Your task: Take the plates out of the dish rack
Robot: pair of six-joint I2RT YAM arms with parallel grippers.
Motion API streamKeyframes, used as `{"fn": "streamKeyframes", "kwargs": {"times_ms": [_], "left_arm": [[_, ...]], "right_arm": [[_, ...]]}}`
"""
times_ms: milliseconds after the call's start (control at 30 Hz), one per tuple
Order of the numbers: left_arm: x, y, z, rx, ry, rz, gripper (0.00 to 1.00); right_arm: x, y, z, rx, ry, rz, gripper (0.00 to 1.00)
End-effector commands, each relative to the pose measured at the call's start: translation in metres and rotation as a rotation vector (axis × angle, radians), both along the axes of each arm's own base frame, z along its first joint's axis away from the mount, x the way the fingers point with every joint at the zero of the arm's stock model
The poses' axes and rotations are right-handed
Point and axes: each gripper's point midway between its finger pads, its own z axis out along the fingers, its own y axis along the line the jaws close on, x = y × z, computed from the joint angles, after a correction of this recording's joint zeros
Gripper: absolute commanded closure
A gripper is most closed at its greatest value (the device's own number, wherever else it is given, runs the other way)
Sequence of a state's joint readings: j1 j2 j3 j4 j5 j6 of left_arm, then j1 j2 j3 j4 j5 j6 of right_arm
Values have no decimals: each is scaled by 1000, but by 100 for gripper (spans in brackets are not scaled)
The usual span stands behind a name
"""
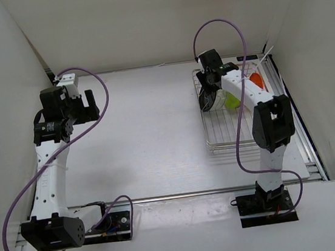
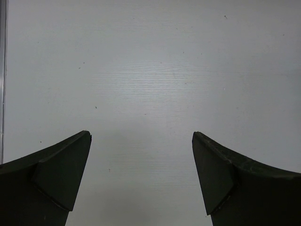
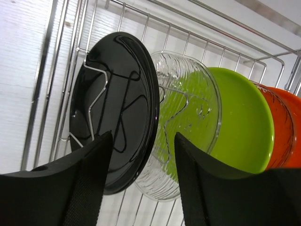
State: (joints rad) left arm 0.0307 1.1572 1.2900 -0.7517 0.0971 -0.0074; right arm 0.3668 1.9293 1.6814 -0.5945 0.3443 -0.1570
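Note:
The silver wire dish rack (image 1: 230, 137) sits at the right of the table, and its bars (image 3: 56, 70) fill the right wrist view. Standing on edge in it, in a row, are a glossy black plate (image 3: 113, 103), a clear ribbed plate (image 3: 188, 117), a lime green plate (image 3: 240, 127) and an orange plate (image 3: 282, 127). My right gripper (image 3: 143, 135) reaches down into the rack's left end (image 1: 208, 99). Its jaws are open and straddle the rim of the black plate, with gaps showing on both sides. My left gripper (image 2: 141, 136) hangs open over bare table at the far left (image 1: 91, 104).
White walls enclose the table on the left, back and right. The rack stands close to the right wall and its aluminium rail (image 1: 304, 139). A purple cable (image 1: 240, 122) from the right arm loops over the rack's near side.

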Motion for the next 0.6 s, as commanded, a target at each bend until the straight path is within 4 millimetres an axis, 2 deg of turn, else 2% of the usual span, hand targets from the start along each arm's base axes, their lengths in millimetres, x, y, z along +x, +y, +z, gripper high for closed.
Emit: {"fn": "streamKeyframes", "kwargs": {"times_ms": [0, 100, 233, 300, 367, 567], "left_arm": [[-2, 2, 27, 15, -75, -4, 0], [-4, 2, 30, 15, -86, -4, 0], [-4, 2, 30, 15, -86, -4, 0], [-6, 3, 33, 20, -95, 4, 0], [-6, 3, 33, 20, -95, 4, 0], [-6, 3, 29, 20, -86, 4, 0]], "right_arm": [[20, -4, 22, -15, -89, -39, 43], [18, 3, 23, -28, -91, -19, 48], [18, 3, 20, -53, -92, -30, 52], [18, -1, 21, -69, -98, -44, 58], [17, 3, 21, -69, -98, -35, 58], [14, 5, 21, -82, -94, -34, 68]]}}
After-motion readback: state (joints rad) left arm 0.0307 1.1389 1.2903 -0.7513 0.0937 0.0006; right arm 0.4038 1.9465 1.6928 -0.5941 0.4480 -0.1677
